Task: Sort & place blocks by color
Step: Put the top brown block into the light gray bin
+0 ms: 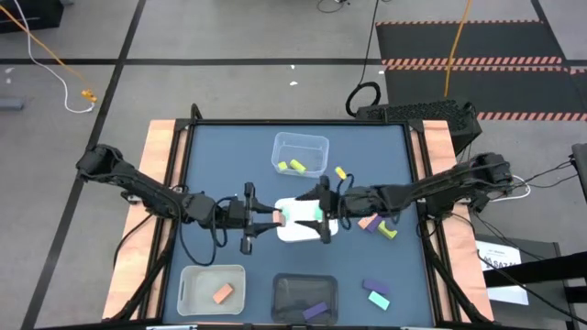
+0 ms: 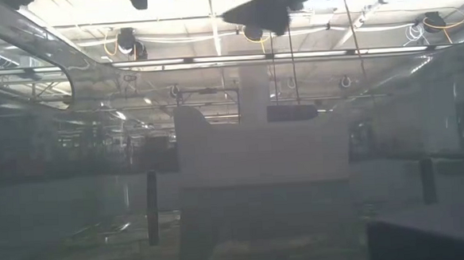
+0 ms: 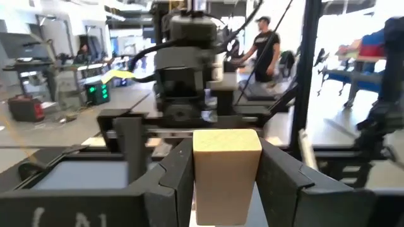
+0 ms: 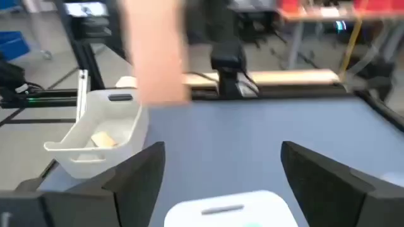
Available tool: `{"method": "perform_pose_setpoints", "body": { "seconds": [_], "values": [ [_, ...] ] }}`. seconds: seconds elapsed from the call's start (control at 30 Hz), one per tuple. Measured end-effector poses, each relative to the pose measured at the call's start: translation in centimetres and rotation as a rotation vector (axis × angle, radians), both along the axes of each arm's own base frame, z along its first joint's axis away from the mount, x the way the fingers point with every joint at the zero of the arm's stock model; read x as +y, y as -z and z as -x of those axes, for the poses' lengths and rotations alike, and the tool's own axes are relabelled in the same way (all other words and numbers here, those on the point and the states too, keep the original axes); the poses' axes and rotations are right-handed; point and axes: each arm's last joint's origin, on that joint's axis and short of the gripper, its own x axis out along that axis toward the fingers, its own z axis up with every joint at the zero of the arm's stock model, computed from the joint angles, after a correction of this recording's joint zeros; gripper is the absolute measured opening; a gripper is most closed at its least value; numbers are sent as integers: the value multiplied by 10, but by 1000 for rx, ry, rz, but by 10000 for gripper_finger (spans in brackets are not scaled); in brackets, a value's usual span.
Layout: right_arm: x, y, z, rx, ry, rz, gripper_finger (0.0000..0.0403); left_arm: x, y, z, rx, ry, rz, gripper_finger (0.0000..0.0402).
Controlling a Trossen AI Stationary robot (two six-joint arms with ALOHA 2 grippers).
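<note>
Left gripper [image 1: 278, 217] clamped on salmon-orange bar block [image 1: 276, 217], held above table beside white rectangular tray [image 1: 303, 231], probably for carry to matching tray. Right gripper [image 1: 319, 213] spread wide, empty, over same tray after passing salmon-orange block to left gripper.

The table [image 1: 220, 156] has a dark blue top with wood strips on both sides. On it sit a clear tray [image 1: 301, 153], two white trays [image 1: 213, 289] [image 1: 298, 229], a black tray [image 1: 305, 295], and small loose blocks [image 1: 377, 225].
</note>
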Motion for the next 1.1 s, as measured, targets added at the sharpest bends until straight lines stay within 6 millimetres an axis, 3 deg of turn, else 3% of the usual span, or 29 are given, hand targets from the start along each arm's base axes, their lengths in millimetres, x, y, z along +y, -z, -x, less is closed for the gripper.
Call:
{"method": "perform_pose_setpoints", "body": {
  "seconds": [0.27, 0.4, 0.57, 0.73, 0.93, 1.1],
  "values": [
    [4, -11, 37, 203, 50, -202, 289, -29, 5, 13, 84, 162, 163, 130],
    [9, -10, 49, 286, 64, -262, 279, -41, 8, 27, 234, 275, 384, 130],
    [13, -9, 51, 302, 49, -258, 274, -49, 19, 47, 524, 314, 669, 130],
    [14, -13, 49, 261, 45, -278, 274, -62, 38, 71, 883, 251, 959, 130],
    [15, -20, 46, 186, 28, -303, 274, -71, 57, 99, 1179, 65, 1091, 130],
    [17, -22, 45, 176, -19, -323, 274, -72, 65, 111, 1307, -66, 1138, 130]
  ]
}}
